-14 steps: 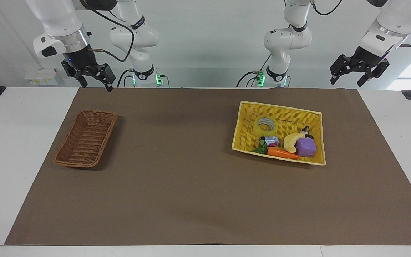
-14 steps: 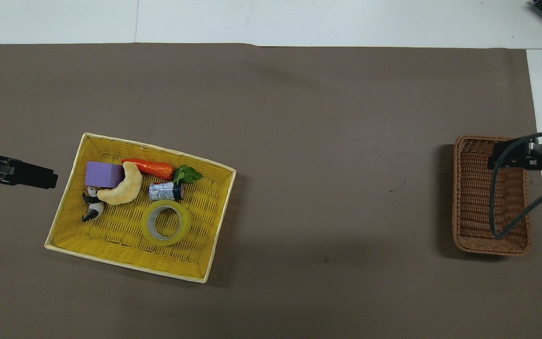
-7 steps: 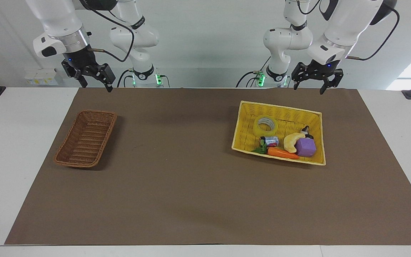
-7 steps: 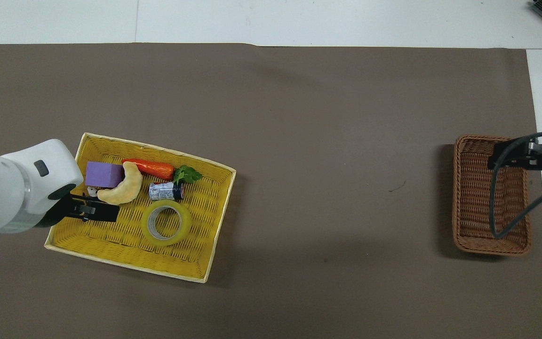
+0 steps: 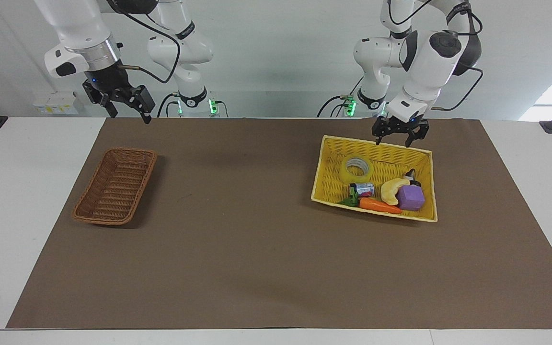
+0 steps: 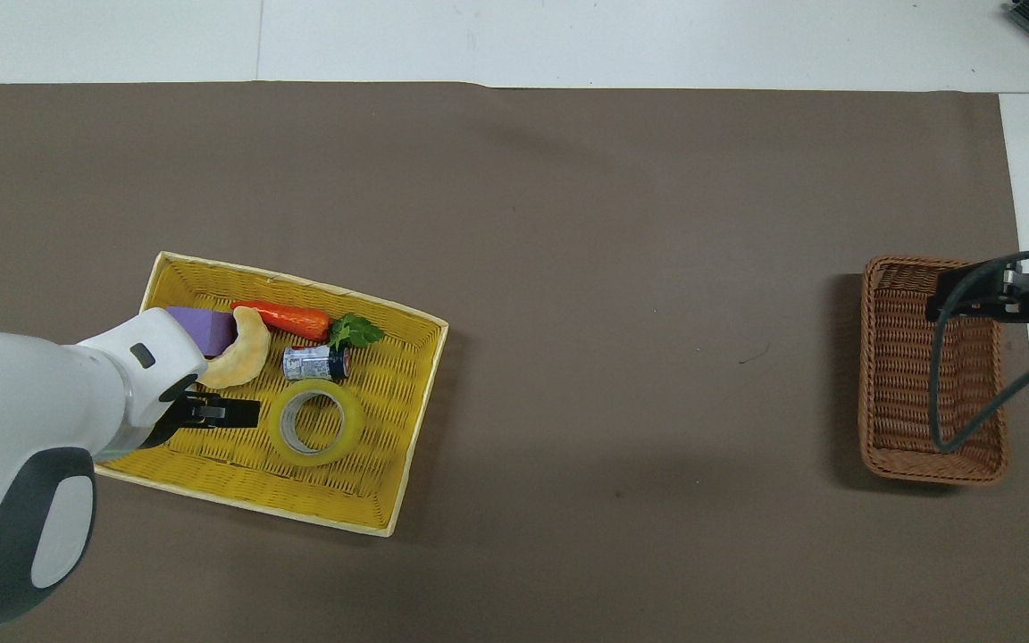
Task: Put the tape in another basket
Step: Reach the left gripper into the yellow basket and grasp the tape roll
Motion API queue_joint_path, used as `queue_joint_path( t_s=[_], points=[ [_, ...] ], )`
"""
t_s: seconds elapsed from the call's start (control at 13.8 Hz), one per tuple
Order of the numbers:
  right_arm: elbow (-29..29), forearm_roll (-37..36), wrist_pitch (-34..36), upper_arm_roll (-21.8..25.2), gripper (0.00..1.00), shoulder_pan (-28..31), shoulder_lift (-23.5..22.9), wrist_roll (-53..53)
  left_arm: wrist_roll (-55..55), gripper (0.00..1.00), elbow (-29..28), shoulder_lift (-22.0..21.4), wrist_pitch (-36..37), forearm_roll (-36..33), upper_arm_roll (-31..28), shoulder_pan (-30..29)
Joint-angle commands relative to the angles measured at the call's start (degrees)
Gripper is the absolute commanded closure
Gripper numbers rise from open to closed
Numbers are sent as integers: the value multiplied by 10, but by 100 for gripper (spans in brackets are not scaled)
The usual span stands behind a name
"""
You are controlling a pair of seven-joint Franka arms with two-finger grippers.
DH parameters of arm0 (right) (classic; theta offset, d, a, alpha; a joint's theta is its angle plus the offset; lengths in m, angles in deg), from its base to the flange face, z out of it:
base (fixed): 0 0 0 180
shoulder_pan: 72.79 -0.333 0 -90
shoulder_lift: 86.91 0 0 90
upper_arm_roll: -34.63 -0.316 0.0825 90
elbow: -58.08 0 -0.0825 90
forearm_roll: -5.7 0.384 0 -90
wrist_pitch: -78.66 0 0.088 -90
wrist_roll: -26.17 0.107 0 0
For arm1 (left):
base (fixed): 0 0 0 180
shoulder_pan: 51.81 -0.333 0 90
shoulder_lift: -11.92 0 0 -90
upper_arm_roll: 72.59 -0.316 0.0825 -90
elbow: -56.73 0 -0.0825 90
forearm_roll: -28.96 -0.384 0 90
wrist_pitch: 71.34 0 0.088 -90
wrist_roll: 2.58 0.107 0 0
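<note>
The tape, a yellow-green ring, lies in the yellow basket toward its side nearer the robots; it also shows in the overhead view. My left gripper is open and empty, hanging over the inside of the yellow basket, beside the tape and apart from it. In the overhead view the left gripper sits just beside the tape. The brown wicker basket stands empty at the right arm's end of the table. My right gripper waits open, up in the air by the brown basket.
The yellow basket also holds a banana, a purple block, a carrot, a small can and a small black-and-white figure. A brown mat covers the table between the baskets.
My left arm has swung in from the table's end and come down over the yellow basket, close to the tape. The right arm and all objects have stayed still.
</note>
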Motion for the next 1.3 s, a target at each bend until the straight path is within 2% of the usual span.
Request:
queue_joint_path(
  t_s=[0.0,0.29,0.43,0.51,0.58,0.65,0.94,1.23],
  points=[
    [5,11,-2,2,0,1,6,4,-21,0,-54,-6,-58,4,-5,11],
    [5,11,-2,2,0,1,6,4,-84,0,-92,84,-193,4,-5,57],
    [5,11,-1,2,0,1,6,-1,-101,33,-95,108,-216,4,-6,76],
    [5,11,1,2,0,6,6,-1,-101,60,-101,109,-222,4,-5,77],
    [5,11,2,2,0,7,6,-2,-98,95,-107,109,-225,4,-5,77],
    [5,11,3,0,0,6,6,-4,-90,100,-106,109,-223,4,-6,75],
    [9,12,-5,-4,0,0,7,-62,-89,100,-88,108,-209,4,-7,67],
    [27,42,-3,-7,0,-5,9,-70,-85,100,42,107,-37,5,-7,34]
  ],
)
